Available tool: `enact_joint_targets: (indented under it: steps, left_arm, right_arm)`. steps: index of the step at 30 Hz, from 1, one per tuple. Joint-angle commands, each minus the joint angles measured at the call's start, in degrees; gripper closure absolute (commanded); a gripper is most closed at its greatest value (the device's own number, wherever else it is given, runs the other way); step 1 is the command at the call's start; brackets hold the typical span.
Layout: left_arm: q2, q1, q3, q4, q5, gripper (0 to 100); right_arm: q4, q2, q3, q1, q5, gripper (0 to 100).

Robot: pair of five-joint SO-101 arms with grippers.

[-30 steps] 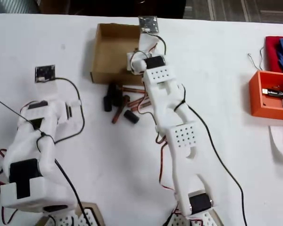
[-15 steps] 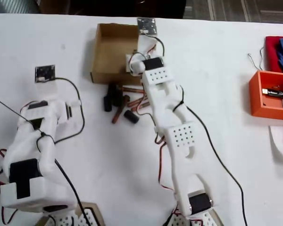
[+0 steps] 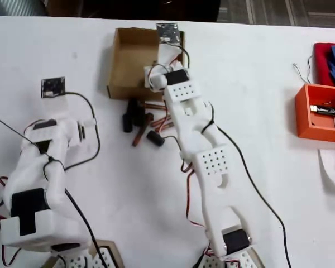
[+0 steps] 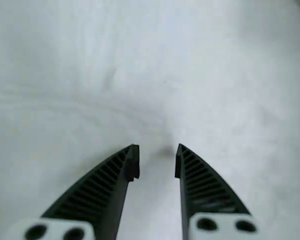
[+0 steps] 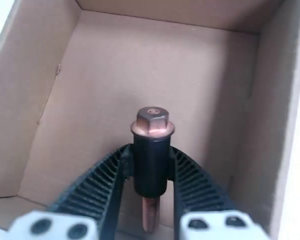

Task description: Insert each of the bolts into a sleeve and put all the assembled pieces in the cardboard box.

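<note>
My right gripper [image 5: 151, 170] is shut on an assembled piece [image 5: 151, 160], a copper bolt in a black sleeve, held over the inside of the cardboard box [image 5: 115, 85]. In the high view the right arm [image 3: 184, 106] stretches to the box [image 3: 128, 61], its wrist over the box's right side. Several black sleeves [image 3: 135, 114] and copper bolts [image 3: 156, 106] lie on the table just in front of the box. My left gripper [image 4: 156, 161] hangs over bare white table, its fingers slightly apart with nothing between them; the left arm [image 3: 42, 167] sits folded at the left.
An orange tray [image 3: 318, 117] with a small black item stands at the right edge, red and blue cloth behind it. A small circuit board [image 3: 53, 86] is mounted at the end of the left arm. Cables trail from both arms.
The right arm has swung left, carrying the assembled piece farther over the box. The left arm has stayed still.
</note>
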Motion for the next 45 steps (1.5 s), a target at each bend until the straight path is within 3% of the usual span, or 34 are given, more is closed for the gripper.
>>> enact_joint_targets:
  steps: [1, 45]
  left_arm:
    - [-0.26, -0.18, -2.33, 0.18, 0.26, 86]
    - [-0.26, -0.18, -2.42, 0.18, 0.26, 86]
  right_arm:
    - [-1.01, -1.01, -3.08, -0.31, 0.09, 94.3]
    - [-0.66, -0.48, -5.36, 1.19, 0.00, 94.3]
